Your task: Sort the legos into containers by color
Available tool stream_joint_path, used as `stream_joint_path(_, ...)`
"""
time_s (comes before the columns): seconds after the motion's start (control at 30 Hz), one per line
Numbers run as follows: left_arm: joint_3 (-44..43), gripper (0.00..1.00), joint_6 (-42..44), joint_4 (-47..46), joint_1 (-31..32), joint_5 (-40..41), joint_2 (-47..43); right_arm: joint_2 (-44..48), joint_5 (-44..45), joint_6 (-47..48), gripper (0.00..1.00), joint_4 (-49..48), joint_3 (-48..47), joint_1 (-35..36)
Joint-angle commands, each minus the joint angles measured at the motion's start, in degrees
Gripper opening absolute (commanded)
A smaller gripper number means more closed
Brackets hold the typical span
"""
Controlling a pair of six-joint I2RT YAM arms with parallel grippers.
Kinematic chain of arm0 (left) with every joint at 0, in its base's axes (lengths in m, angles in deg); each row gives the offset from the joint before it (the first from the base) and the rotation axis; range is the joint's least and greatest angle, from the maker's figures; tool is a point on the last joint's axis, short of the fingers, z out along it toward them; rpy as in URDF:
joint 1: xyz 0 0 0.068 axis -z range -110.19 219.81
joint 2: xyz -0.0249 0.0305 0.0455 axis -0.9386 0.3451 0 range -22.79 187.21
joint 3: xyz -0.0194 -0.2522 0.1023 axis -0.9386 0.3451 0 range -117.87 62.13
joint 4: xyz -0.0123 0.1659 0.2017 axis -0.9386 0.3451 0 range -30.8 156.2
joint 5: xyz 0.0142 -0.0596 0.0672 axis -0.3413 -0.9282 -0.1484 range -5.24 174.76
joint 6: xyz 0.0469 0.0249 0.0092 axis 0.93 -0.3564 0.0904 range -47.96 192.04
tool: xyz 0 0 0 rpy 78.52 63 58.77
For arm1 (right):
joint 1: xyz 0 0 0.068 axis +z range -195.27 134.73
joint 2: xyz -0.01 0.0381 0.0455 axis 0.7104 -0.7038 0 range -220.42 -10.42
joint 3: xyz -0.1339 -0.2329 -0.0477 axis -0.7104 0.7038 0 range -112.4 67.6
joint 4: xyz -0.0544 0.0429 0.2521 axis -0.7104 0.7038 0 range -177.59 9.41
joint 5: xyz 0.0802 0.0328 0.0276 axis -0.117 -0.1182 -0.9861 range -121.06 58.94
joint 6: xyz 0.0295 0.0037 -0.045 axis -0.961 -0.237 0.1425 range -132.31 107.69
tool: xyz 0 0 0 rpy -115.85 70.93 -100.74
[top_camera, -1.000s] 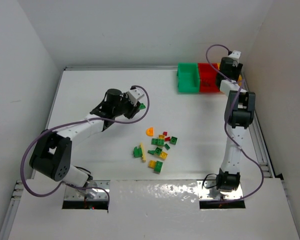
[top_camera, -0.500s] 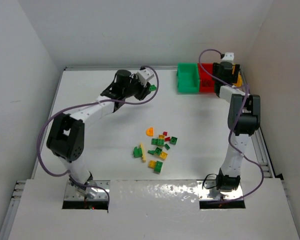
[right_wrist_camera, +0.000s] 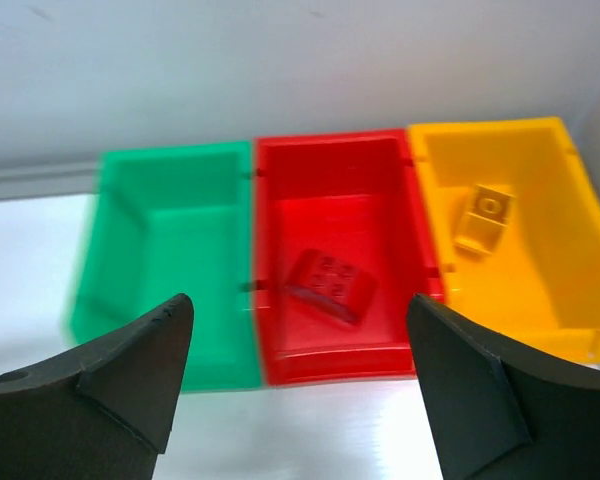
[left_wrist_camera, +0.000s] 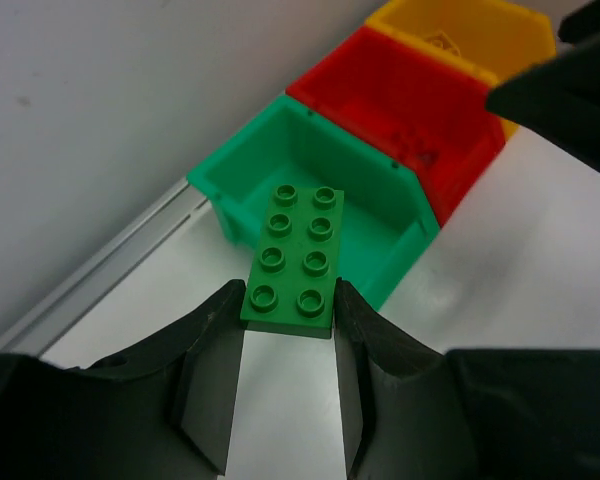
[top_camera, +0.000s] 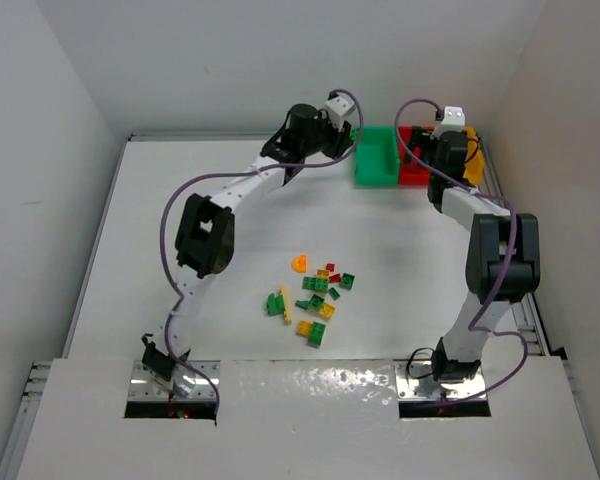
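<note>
"Where is the left pincer [left_wrist_camera: 288,300]?"

"Out at the far edge of the tabletop [top_camera: 400,250], just beside the green bin [left_wrist_camera: 310,190]; its wrist view shows it clamped on a green two-by-four brick [left_wrist_camera: 292,262], studs up, the brick's far end lined up with the bin's near wall; from overhead the brick is just a bit of green at the gripper's tip."

"And the right pincer [right_wrist_camera: 298,335]?"

"Spread wide, nothing between its fingers [right_wrist_camera: 130,370], hanging over the row of bins; its own camera looks straight in; a red brick [right_wrist_camera: 328,283] lies in the red bin [right_wrist_camera: 330,180], a yellow brick [right_wrist_camera: 483,218] in the yellow bin [right_wrist_camera: 540,280]; overhead, the right arm [top_camera: 500,250] hides most of the yellow bin."

"The other legos?"

"Only the overhead view has them; a loose cluster [top_camera: 317,293] of green, yellow and red pieces mid-tabletop, well apart from the bins."
</note>
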Motion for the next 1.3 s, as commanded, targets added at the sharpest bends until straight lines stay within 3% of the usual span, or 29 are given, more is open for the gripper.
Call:
stream_joint_path(0.0,-13.41,0.0,-4.3,-0.3,1.16,0.36,6.89,6.81,-7.69,-7.32,0.84,-0.55,1.37,-0.09)
stream_joint_path(0.1,-12.22,0.0,1.63,-5.32,2.73,3.6,8.31,8.05,-8.3,-11.19,0.81,2.18,0.41,-0.08)
stream_joint_path(0.23,-7.48,0.0,7.38,-10.24,3.8,5.81,7.17,7.79,-14.18,-23.73,0.74,7.9,-4.33,0.0)
stream_joint_path(0.33,-5.54,0.0,10.81,-12.26,3.71,5.2,6.3,6.65,-15.33,-32.17,0.69,5.02,-5.13,0.7)
stream_joint_path(0.43,-4.3,0.0,11.61,-16.21,3.71,4.5,6.37,3.59,-14.99,-33.61,0.68,4.82,-8.19,2.88)
stream_joint_path(0.53,-6.92,0.0,11.43,-17.55,4.15,2.3,8.13,1.38,-12.8,-34.57,0.68,7.28,-11.63,4.66)
stream_joint_path(0.83,-9.49,0.0,3.09,-23.95,5.99,9.59,15.16,0.76,-5.42,-37.92,0.68,4.57,-8.74,5.19)
stream_joint_path(1.27,-10.1,0.0,-5.43,-31.6,6.08,8.62,17.01,-6.1,-6.46,-41.96,0.66,4.65,-12.96,5.28)
